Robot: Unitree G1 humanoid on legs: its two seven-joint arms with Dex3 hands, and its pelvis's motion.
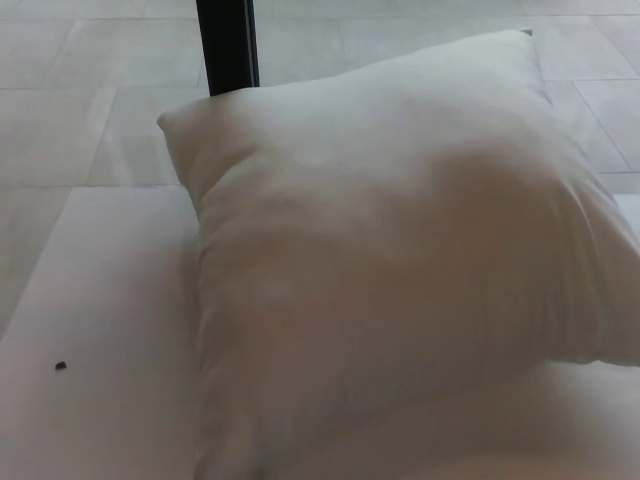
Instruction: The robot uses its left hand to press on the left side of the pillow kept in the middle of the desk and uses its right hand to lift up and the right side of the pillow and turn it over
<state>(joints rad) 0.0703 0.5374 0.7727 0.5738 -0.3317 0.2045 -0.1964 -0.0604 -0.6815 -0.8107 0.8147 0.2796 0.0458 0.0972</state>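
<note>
A large white pillow point(390, 270) fills most of the head view. It lies on the white desk point(100, 330), turned a little so that one corner points to the upper left and another to the upper right. Its lower edge runs out of the picture at the bottom. Neither of my hands shows anywhere in the frame.
A black post point(227, 45) stands on the tiled floor point(80, 100) behind the desk's far edge, just above the pillow's upper left corner. A small dark speck point(60, 366) lies on the desk at the left.
</note>
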